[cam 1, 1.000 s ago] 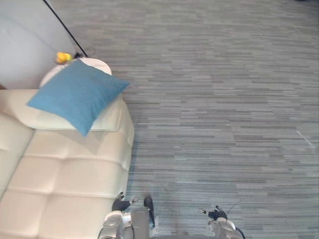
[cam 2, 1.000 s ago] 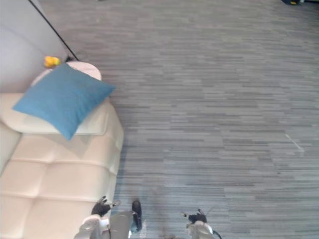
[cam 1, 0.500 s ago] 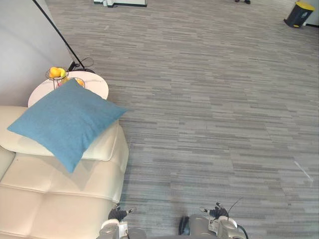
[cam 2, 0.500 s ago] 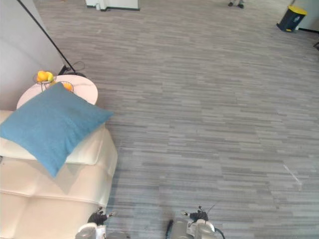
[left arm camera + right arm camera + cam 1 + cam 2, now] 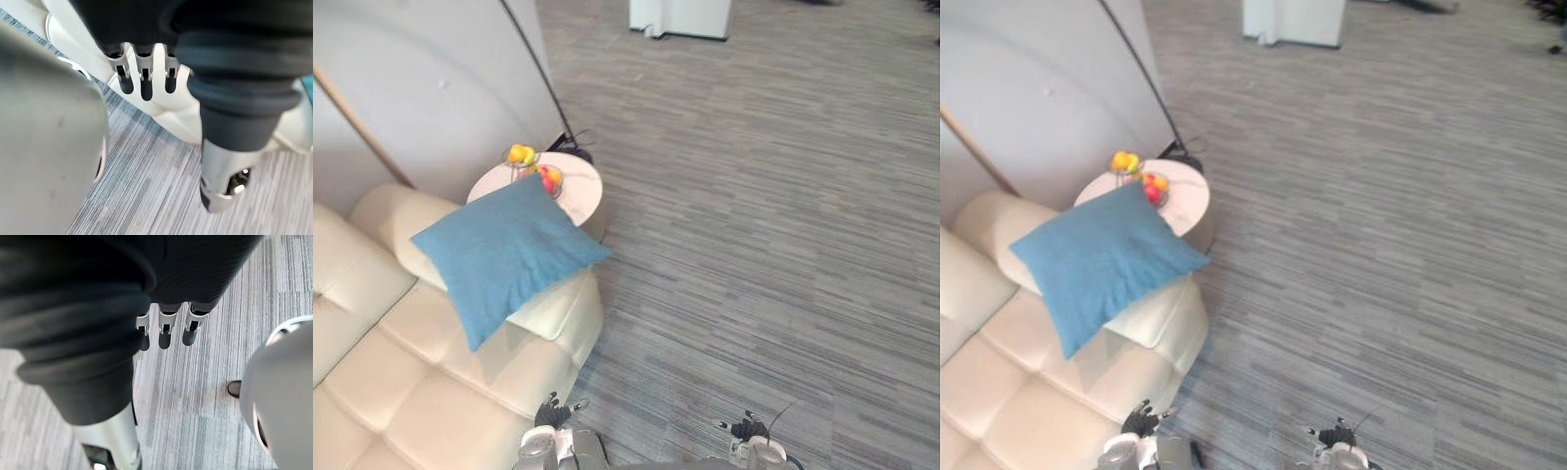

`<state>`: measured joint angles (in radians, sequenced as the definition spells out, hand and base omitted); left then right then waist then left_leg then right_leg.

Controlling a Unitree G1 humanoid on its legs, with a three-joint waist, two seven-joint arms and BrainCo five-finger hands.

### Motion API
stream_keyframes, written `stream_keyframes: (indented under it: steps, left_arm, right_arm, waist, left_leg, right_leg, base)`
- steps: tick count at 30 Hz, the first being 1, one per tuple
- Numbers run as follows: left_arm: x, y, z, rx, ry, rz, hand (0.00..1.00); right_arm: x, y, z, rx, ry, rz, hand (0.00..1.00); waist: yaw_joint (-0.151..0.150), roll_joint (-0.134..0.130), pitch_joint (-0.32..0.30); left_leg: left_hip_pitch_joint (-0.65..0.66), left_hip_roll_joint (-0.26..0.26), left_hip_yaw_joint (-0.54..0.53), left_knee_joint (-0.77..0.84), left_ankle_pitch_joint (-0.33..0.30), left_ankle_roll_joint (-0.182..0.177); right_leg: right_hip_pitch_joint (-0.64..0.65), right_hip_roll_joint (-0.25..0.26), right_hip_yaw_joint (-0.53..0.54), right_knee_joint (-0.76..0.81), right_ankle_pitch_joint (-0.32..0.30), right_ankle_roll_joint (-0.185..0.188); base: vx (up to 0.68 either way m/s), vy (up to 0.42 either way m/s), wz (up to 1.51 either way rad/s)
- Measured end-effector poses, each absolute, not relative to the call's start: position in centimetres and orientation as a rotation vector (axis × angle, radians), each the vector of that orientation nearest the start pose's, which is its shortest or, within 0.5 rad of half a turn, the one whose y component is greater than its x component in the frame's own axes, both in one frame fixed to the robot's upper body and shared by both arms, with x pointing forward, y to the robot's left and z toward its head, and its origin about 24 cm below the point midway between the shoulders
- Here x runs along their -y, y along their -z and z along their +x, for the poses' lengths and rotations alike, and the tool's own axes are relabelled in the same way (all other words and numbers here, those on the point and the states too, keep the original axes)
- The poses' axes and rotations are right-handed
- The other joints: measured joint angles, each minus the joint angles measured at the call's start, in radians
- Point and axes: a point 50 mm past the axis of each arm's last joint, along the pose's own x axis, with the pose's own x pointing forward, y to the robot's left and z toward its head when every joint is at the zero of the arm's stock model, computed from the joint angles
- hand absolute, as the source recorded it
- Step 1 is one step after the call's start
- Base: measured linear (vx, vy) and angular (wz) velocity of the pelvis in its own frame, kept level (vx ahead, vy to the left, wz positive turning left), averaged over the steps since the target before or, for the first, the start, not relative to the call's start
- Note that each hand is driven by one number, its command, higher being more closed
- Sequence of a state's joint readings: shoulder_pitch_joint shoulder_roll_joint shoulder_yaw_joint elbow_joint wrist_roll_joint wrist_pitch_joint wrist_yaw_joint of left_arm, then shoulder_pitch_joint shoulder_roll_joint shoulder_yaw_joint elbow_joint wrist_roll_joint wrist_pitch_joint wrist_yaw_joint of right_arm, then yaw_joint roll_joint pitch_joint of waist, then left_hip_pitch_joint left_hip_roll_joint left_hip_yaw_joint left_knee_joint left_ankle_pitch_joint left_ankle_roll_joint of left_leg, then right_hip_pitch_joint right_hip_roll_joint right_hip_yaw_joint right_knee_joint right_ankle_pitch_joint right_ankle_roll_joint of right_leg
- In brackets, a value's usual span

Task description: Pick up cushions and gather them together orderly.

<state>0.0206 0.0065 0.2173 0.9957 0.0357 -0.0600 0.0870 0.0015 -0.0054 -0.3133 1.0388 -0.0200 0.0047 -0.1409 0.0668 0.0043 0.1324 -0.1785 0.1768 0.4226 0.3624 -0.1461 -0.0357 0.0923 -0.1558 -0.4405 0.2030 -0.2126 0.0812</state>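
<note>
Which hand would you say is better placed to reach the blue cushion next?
Probably the left hand: it hangs open beside the sofa bearing the blue cushion; the right hand hangs farther off, over carpet.

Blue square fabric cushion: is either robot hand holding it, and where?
Nothing is held. The left robot hand and right robot hand hang open; the blue square fabric cushion rests untouched on the cream tufted sofa.
</note>
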Motion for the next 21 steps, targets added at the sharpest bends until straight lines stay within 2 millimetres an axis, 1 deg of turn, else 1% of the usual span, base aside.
stream_keyframes:
  steps: [1,2,4,6,7,8,9,10,11,12,13,14,15,16,17,18,19,20,21]
  left_arm:
    - [-19.1,14.9,13.1,-0.956,-0.276,-0.009,0.0]
    - [-19.5,14.9,13.0,-0.96,-0.281,0.001,0.0]
    - [-19.7,15.0,12.6,-0.976,-0.286,0.002,0.0]
    - [-19.6,15.3,12.2,-0.996,-0.282,0.0,0.0]
    - [-19.6,15.3,12.1,-1.0,-0.279,0.003,0.0]
    - [-19.4,15.5,11.7,-1.019,-0.27,0.003,0.0]
    - [-19.4,15.5,11.7,-1.019,-0.269,0.003,0.0]
    - [-19.6,15.5,11.8,-1.024,-0.257,0.022,0.0]
    - [-20.0,15.6,11.5,-1.036,-0.243,0.05,0.0]
    - [-20.1,15.6,11.5,-1.04,-0.243,0.053,0.0]
    - [-19.9,15.6,11.5,-1.04,-0.24,0.049,0.0]
    - [-19.7,15.6,11.6,-1.038,-0.237,0.046,0.0]
    - [-19.5,15.6,11.7,-1.033,-0.238,0.038,0.0]
    - [-19.3,15.6,11.7,-1.035,-0.238,0.032,0.0]
    - [-19.3,15.6,11.7,-1.035,-0.241,0.029,0.0]
    - [-19.5,15.6,11.7,-1.034,-0.25,0.027,0.0]
    - [-19.7,15.6,11.7,-1.033,-0.256,0.029,0.0]
    - [-19.8,15.6,11.7,-1.03,-0.266,0.022,0.0]
    - [-18.8,15.7,11.5,-1.036,-0.266,-0.014,0.0]
  right_arm:
    - [19.1,15.6,12.1,-1.053,0.396,0.078,0.0]
    - [18.8,15.6,12.3,-1.052,0.389,0.086,0.0]
    - [18.5,15.7,11.9,-1.065,0.389,0.093,0.0]
    - [18.4,16.0,11.4,-1.091,0.383,0.094,0.0]
    - [18.6,16.0,11.3,-1.091,0.384,0.086,0.0]
    - [19.0,16.0,11.3,-1.09,0.383,0.071,0.0]
    - [19.1,16.0,11.3,-1.09,0.383,0.07,0.0]
    - [19.3,15.9,11.4,-1.086,0.384,0.067,0.0]
    - [19.3,16.0,11.2,-1.089,0.387,0.072,0.0]
    - [19.3,16.0,11.1,-1.092,0.388,0.072,0.0]
    - [19.5,16.0,11.0,-1.09,0.392,0.068,0.0]
    - [19.5,15.9,11.0,-1.086,0.394,0.067,0.0]
    - [19.6,15.8,11.2,-1.075,0.396,0.066,0.0]
    - [19.8,15.7,11.4,-1.057,0.4,0.063,0.0]
    - [19.8,15.6,11.4,-1.052,0.402,0.063,0.0]
    - [19.7,15.7,11.3,-1.055,0.4,0.066,0.0]
    - [19.5,15.7,11.1,-1.06,0.399,0.07,0.0]
    - [19.5,15.8,11.0,-1.062,0.404,0.08,0.0]
    - [19.9,15.7,11.0,-1.059,0.41,0.07,0.0]
  waist:
    - [0.002,-0.018,0.005]
    - [0.008,-0.026,0.006]
    - [0.01,-0.029,0.006]
    - [0.01,-0.034,0.0]
    - [0.01,-0.025,-0.006]
    - [0.007,-0.022,-0.008]
    - [0.007,-0.021,-0.008]
    - [-0.007,-0.033,0.001]
    - [-0.022,-0.038,0.001]
    - [-0.023,-0.04,0.0]
    - [-0.023,-0.037,0.001]
    - [-0.023,-0.035,0.002]
    - [-0.025,-0.029,0.004]
    - [-0.029,-0.019,0.005]
    - [-0.03,-0.016,0.005]
    - [-0.031,-0.023,0.003]
    - [-0.031,-0.034,0.0]
    - [-0.032,-0.046,-0.001]
    - [-0.032,-0.014,-0.007]
  left_leg:
    - [0.006,-0.021,0.009,-0.015,0.002,0.004]
    - [0.004,-0.033,0.006,-0.016,0.003,0.005]
    - [0.023,-0.056,-0.008,-0.02,0.003,0.008]
    - [0.072,-0.084,-0.018,-0.067,0.007,0.015]
    - [0.107,-0.102,-0.03,-0.118,0.006,0.021]
    - [0.141,-0.11,-0.044,-0.165,0.005,0.027]
    - [0.144,-0.112,-0.046,-0.169,0.006,0.029]
    - [0.211,-0.143,-0.097,-0.218,0.007,0.044]
    - [0.231,-0.146,-0.126,-0.224,0.001,0.052]
    - [0.249,-0.144,-0.145,-0.231,-0.003,0.056]
    - [0.272,-0.138,-0.17,-0.248,-0.003,0.055]
    - [0.277,-0.134,-0.185,-0.256,-0.004,0.055]
    - [0.288,-0.119,-0.216,-0.254,-0.016,0.048]
    - [0.288,-0.1,-0.248,-0.251,-0.027,0.031]
    - [0.287,-0.092,-0.27,-0.247,-0.033,0.024]
    - [0.284,-0.086,-0.321,-0.225,-0.057,-0.015]
    - [0.284,-0.095,-0.333,-0.211,-0.068,-0.026]
    - [0.289,-0.099,-0.356,-0.192,-0.082,-0.043]
    - [0.284,-0.074,-0.366,-0.172,-0.089,-0.052]
  right_leg:
    - [0.015,-0.005,-0.008,-0.046,0.02,0.012]
    - [0.03,-0.007,-0.011,-0.077,0.04,0.018]
    - [0.078,-0.018,-0.022,-0.102,0.073,0.032]
    - [0.101,-0.035,-0.026,-0.067,0.08,0.028]
    - [0.087,-0.049,-0.03,0.014,0.08,0.028]
    - [0.043,-0.072,-0.024,0.146,0.08,0.028]
    - [0.04,-0.076,-0.022,0.162,0.08,0.028]
    - [-0.08,-0.16,0.048,0.495,0.1,0.022]
    - [-0.123,-0.153,0.11,0.582,0.029,0.02]
    - [-0.15,-0.139,0.133,0.601,-0.014,0.008]
    - [-0.187,-0.112,0.149,0.58,-0.054,-0.011]
    - [-0.211,-0.096,0.158,0.553,-0.066,-0.018]
    - [-0.253,-0.051,0.195,0.48,-0.074,-0.018]
    - [-0.288,0.002,0.247,0.392,-0.069,-0.018]
    - [-0.302,0.027,0.282,0.339,-0.056,-0.019]
    - [-0.297,0.068,0.379,0.174,0.023,-0.014]
    - [-0.288,0.065,0.401,0.133,0.056,-0.018]
    - [-0.279,0.06,0.398,0.144,0.111,-0.045]
    - [-0.267,0.066,0.343,0.16,0.084,-0.055]
  base:
    - [0.26,0.12,0.39]
    - [0.21,0.095,0.24]
    - [0.25,0.109,0.47]
    - [0.23,0.098,0.47]
    - [0.18,0.1,0.46]
    - [0.17,0.108,0.38]
    - [0.17,0.074,0.63]
    - [0.15,0.0,0.83]
    - [0.16,-0.033,1.02]
    - [0.16,-0.056,0.85]
    - [0.13,-0.038,0.6]
    - [0.17,-0.079,0.67]
    - [0.22,-0.183,0.72]
    - [0.23,-0.216,0.77]
    - [0.27,-0.325,1.03]
    - [0.21,-0.274,0.89]
    - [0.23,-0.307,0.97]
    - [0.23,-0.239,0.75]
    - [0.3,-0.26,0.88]
